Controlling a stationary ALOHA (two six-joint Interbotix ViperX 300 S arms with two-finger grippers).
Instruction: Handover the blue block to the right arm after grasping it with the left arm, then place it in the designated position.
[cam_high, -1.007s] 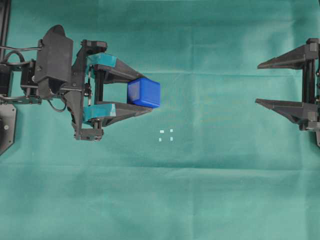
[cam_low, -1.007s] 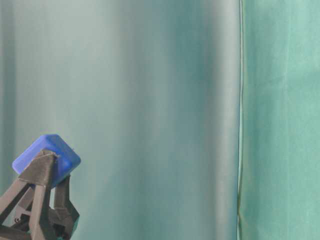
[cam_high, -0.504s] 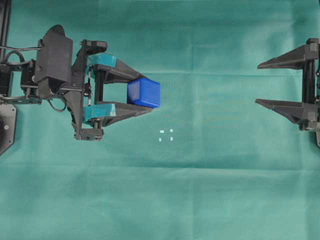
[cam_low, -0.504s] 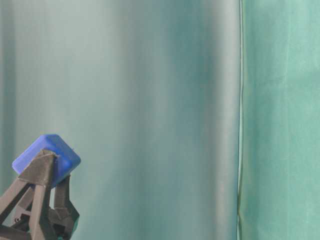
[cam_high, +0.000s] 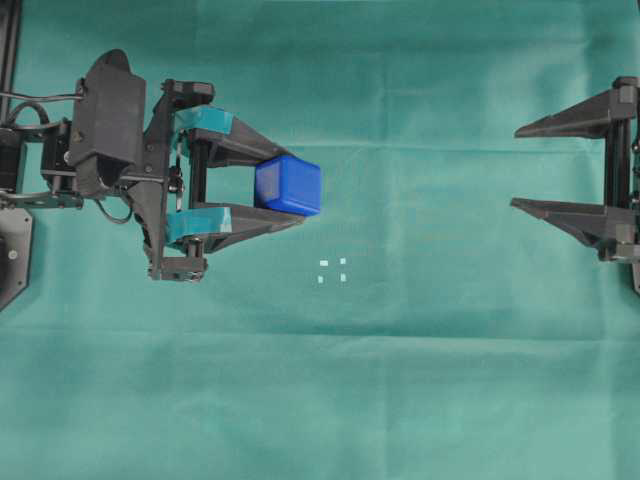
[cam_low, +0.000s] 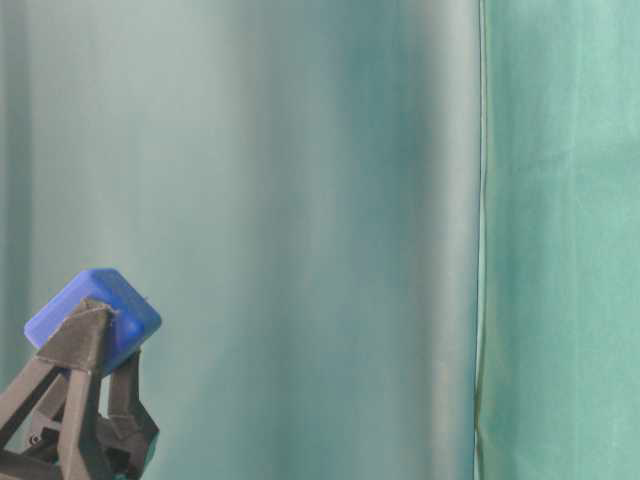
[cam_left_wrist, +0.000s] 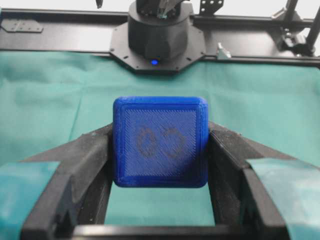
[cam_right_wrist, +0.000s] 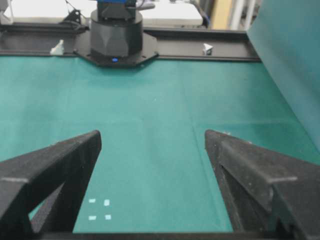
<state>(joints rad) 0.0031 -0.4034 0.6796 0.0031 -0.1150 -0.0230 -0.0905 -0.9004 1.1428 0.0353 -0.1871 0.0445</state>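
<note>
My left hand (cam_high: 292, 186) clenches the blue block (cam_high: 288, 186) between its fingertips, lifted off the green cloth (cam_high: 400, 380). The white square marks (cam_high: 332, 270) lie on the cloth, well below the block. Far across, my right hand (cam_high: 518, 166) is spread wide, holding nothing.

No change seen across the views — blue block (cam_high: 288, 186) held as before by the left gripper (cam_high: 296, 187), right gripper (cam_high: 516, 167) unmoved, jaws wide apart.
</note>
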